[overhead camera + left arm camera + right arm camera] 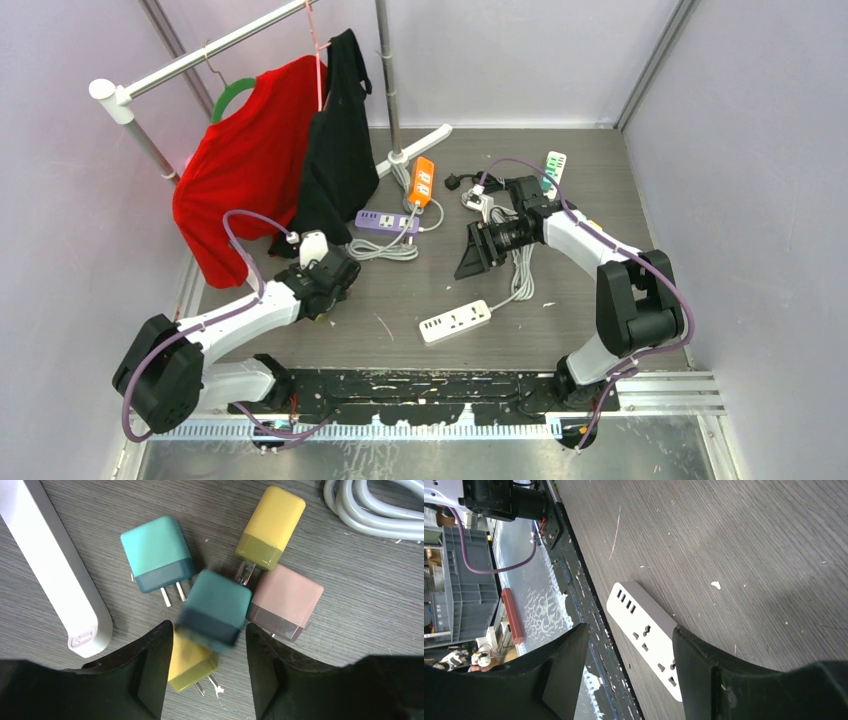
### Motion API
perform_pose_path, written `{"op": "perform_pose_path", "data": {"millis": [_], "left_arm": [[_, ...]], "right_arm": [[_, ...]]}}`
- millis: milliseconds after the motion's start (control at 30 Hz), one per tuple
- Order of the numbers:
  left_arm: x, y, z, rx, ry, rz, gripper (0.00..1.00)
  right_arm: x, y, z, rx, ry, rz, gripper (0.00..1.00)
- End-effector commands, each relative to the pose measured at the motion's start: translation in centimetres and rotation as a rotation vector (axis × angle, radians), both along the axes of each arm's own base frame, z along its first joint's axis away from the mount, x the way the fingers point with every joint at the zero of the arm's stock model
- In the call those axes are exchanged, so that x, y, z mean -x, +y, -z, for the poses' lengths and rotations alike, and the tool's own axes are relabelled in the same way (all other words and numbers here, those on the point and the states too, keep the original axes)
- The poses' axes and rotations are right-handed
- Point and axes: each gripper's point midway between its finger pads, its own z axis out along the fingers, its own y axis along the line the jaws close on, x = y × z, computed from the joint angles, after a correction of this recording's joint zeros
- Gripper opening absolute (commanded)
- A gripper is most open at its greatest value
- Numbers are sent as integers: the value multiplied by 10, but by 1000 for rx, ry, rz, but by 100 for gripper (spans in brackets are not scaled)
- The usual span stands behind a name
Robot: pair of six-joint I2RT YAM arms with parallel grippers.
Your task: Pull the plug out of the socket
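- The dark teal plug (215, 605) sits between my left claw (210, 629) fingers, above other plugs (157, 555). It's blurry, so I cannot tell if I squeeze it.
- It looks small, light, hard and smooth. Hold its flat sides.
- My right claw (629, 629) gapes, holding nothing.

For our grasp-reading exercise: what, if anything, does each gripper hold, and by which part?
Right gripper: open, nothing held. Left gripper: fingers flank the sides of a blurred dark teal plug; whether they grip it cannot be told.
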Motion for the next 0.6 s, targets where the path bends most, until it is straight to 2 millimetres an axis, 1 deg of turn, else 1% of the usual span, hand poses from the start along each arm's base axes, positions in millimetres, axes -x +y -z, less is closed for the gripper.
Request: {"op": "perform_pose_path", "data": {"millis": [0,100,233,333,400,467,567], "left_arm": [[-11,-5,-13,28,-55,-1,57],[-11,-5,-13,28,-55,2,60],[-9,-7,-15,34,-39,24,60],[-5,-15,-21,74,-31,69,60],[-4,-25,-28,128,-41,124,61],[0,-41,-35,204,-52,213,63],[6,-76,-48,374,-105,384,68]], "right_arm": [[-5,3,-23,-45,-75,-20,67],[-5,3,-23,-45,-77,-20,67],[-4,2,-25,-43,-97,-35,67],[-2,-1,-29,-37,-138,-57,68],[2,-2,-32,-42,-175,-87,70],[9,-4,-35,-56,-224,-131,73],[24,-7,-40,-101,-321,-231,78]]}}
